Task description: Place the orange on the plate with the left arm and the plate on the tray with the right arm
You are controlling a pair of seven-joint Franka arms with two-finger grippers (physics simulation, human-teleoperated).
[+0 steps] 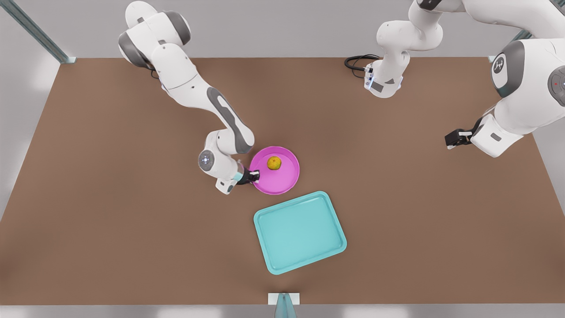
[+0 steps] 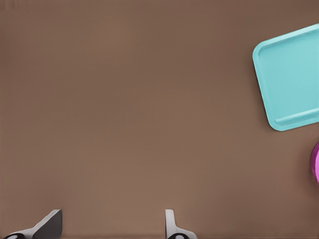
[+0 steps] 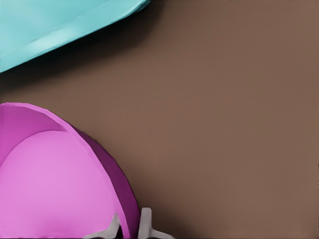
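The orange [image 1: 274, 163] is seated on the plate [image 1: 282, 181]. The plate rim is pinched by the right gripper [image 1: 254, 177]. The left gripper [image 1: 451, 140] is held spread, idle. The tray [image 1: 300, 232] long axis is skewed to the table edges.

Right gripper [image 1: 254, 177] clamped; left gripper [image 1: 450, 141] spread.

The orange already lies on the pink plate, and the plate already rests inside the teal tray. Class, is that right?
Not quite. The orange does lie on the plate, but the front view shows the plate on the table beside the tray, with the right gripper at its rim.
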